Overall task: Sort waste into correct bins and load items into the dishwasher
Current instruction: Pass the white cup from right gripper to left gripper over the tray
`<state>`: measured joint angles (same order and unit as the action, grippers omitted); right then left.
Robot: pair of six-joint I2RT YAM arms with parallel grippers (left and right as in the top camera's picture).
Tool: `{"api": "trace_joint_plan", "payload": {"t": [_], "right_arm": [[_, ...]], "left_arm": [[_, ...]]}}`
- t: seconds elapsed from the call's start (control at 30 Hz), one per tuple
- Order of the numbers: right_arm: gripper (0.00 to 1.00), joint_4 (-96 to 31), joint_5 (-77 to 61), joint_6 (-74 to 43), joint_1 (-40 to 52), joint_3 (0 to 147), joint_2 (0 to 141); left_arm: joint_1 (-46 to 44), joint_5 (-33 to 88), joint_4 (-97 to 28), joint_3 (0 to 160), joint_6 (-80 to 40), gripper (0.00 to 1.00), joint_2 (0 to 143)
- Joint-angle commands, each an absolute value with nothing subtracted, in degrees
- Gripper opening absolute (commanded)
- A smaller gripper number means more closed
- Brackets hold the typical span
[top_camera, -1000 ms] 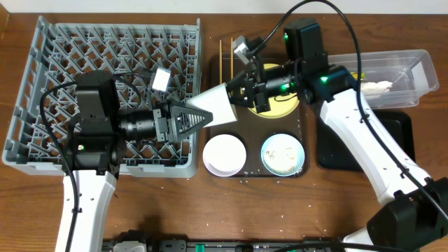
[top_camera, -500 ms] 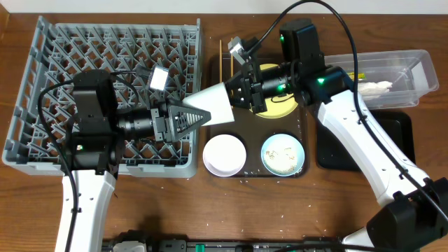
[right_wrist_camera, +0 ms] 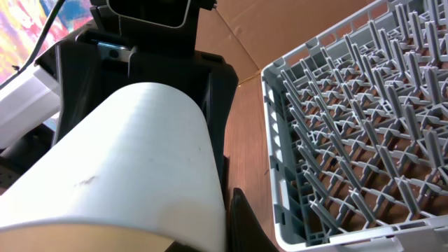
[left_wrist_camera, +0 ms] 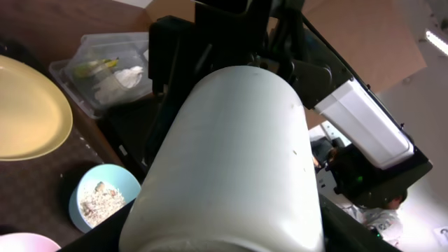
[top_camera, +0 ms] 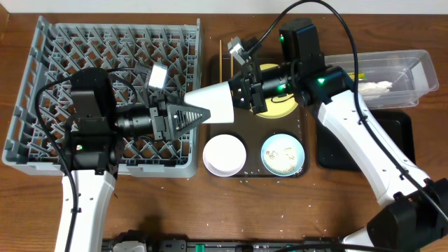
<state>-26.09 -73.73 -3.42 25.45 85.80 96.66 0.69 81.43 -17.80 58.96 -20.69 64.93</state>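
Overhead: the white cup (top_camera: 217,105) hangs on its side over the seam between dish rack (top_camera: 42,63) and brown serving tray (top_camera: 248,133). The right gripper (top_camera: 241,94) is clamped on its right end. Over the last second the left gripper (top_camera: 204,114) has narrowed around the left end — whether it presses yet, I cannot tell.

Left wrist: the cup (left_wrist_camera: 231,161) fills the lower middle of the frame.

Right wrist: the cup (right_wrist_camera: 126,161) lies left of the rack (right_wrist_camera: 350,126) — probably a handover before racking.
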Motion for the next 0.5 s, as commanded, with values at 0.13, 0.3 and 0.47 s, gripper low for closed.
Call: {"api": "trace_joint_plan", "payload": {"t": [0.13, 0.3, 0.47], "right_arm": [[0.01, -27.22, -70.72, -3.14, 27.83, 86.26, 96.38], [0.01, -27.18, -70.04, -3.16, 27.7, 86.26, 96.38], [0.01, -26.09, -69.67, -3.2, 27.7, 86.26, 96.36]], "left_arm": [[0.03, 81.65, -14.0, 59.92, -20.27, 0.84, 64.84], [0.01, 83.64, -14.24, 59.92, -20.29, 0.79, 64.82], [0.03, 83.59, -16.25, 59.9, -20.27, 0.79, 64.84]]}}
